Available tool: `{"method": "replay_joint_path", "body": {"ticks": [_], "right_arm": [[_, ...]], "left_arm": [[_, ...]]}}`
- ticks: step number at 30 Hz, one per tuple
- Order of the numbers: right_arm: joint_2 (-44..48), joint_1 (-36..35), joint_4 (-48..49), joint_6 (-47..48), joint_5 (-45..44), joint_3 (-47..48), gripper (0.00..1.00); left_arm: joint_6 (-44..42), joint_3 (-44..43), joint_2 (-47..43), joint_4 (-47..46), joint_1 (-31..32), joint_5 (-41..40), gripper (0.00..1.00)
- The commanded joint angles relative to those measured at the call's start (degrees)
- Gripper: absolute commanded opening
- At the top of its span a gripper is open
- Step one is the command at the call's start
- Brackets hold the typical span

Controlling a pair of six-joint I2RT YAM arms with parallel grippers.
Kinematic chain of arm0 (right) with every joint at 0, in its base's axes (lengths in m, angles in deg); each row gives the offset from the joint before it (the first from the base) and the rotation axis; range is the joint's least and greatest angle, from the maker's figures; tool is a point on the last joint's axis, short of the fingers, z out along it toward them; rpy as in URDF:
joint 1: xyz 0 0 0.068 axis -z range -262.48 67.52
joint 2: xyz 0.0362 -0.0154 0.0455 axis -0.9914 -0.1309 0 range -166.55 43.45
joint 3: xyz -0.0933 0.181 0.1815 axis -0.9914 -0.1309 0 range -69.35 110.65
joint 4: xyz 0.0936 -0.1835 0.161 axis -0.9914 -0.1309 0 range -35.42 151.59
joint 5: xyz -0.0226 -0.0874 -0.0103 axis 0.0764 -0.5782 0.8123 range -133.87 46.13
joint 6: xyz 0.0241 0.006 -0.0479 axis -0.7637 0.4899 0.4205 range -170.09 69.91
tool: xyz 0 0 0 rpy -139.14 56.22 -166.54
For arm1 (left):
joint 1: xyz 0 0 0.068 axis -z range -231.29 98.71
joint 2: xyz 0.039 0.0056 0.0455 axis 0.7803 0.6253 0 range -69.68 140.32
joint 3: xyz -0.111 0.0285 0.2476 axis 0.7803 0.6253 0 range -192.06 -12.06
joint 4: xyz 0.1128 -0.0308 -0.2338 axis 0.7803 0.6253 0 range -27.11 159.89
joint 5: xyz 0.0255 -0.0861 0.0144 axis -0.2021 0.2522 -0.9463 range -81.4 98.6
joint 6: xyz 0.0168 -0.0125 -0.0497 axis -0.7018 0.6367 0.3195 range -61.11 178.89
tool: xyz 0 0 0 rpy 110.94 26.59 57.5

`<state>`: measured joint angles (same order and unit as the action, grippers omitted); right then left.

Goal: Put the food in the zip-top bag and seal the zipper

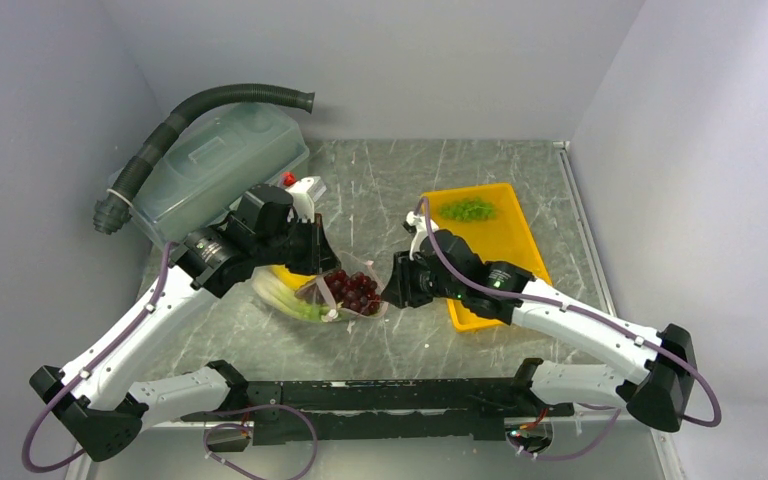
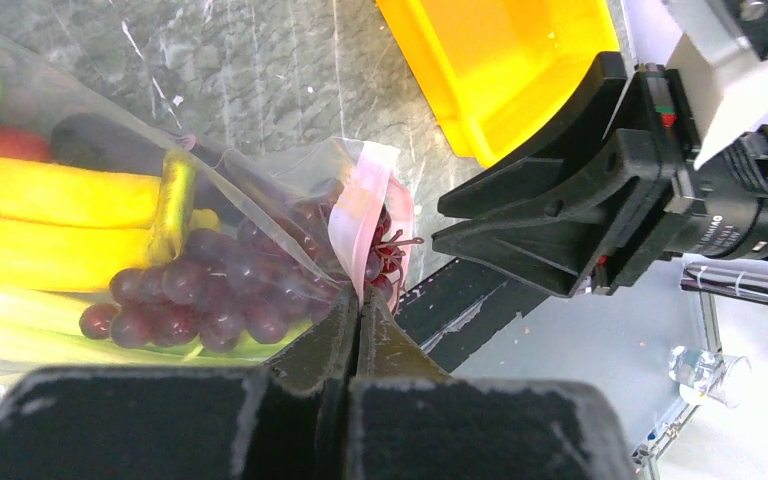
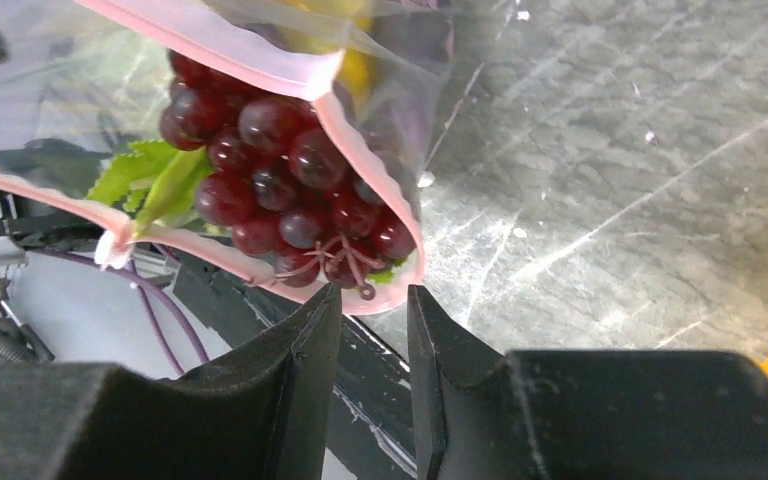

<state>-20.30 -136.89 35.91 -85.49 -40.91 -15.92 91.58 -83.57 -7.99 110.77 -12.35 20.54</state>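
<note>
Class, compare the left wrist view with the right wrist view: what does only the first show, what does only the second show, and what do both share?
Only the left wrist view: the left end effector shut on the edge of the zip-top bag.
Only the right wrist view: green leaves beside the grapes.
Both: the yellow bananas, the yellow tray, the grapes, the pinkish zipper, the marbled table, and the right end effector, its jaws apart just outside the bag's mouth.

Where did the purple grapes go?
In the top view, the grapes are mid-table inside the zip-top bag, right at its mouth. They lie beside the bananas, between the left gripper and the right gripper.
</note>
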Motion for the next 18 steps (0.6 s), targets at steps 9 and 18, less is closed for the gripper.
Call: {"method": "replay_joint_path", "body": {"ticks": [9,18], "right_arm": [[-3.2,0.5,3.1,-4.5,-5.2,-0.3,0.35],[-5.9,1.5,5.1,-4.7,-5.1,0.1,0.33]], "left_arm": [[1.4,-3.7,-1.1,-3.1,0.2,0.6,0.00],[1.2,-4.0,-1.1,-2.6,0.2,0.8,0.00]]}}
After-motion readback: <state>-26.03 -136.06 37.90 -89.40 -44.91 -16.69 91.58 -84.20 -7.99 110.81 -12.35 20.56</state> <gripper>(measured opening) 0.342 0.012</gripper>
